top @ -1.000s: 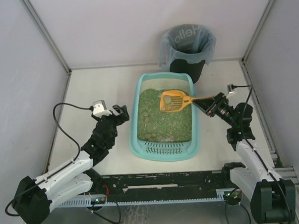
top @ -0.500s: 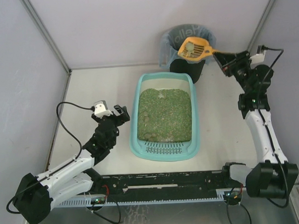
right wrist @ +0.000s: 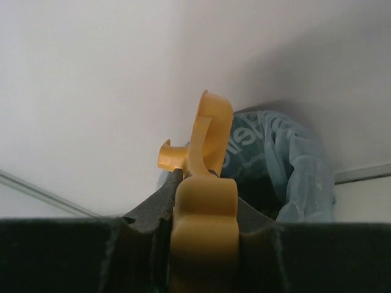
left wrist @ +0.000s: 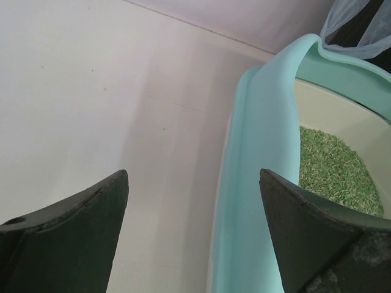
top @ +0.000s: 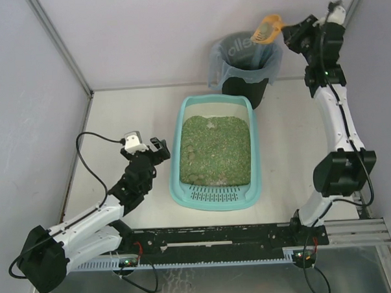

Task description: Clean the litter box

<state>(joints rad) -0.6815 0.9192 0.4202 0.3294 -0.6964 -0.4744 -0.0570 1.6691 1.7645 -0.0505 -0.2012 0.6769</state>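
Holding an orange litter scoop (top: pixel 266 28) by its handle, the right gripper (top: pixel 286 31) is up high at the back. Its jaws are squeezed tight on the handle. The scoop is tipped on its side over the round black bin (top: pixel 245 87), which has a grey-blue bag (top: pixel 226 68) in it.

The litter box (top: pixel 175 167) sits in the middle of the table (top: pixel 116 117), just in front of the bin. It is light teal, with a slotted ledge (top: pixel 214 196) at the near end. Green litter (top: pixel 215 149) fills the rest of it.

The left gripper (top: pixel 158 148) is down low, just beside the left long side of the litter box. Its jaws are spread wide, and nothing is held in them. In the left wrist view, the teal rim runs up between the two dark fingers (left wrist: pixel 73 238), closer to the right one. I cannot tell if a finger touches the rim.
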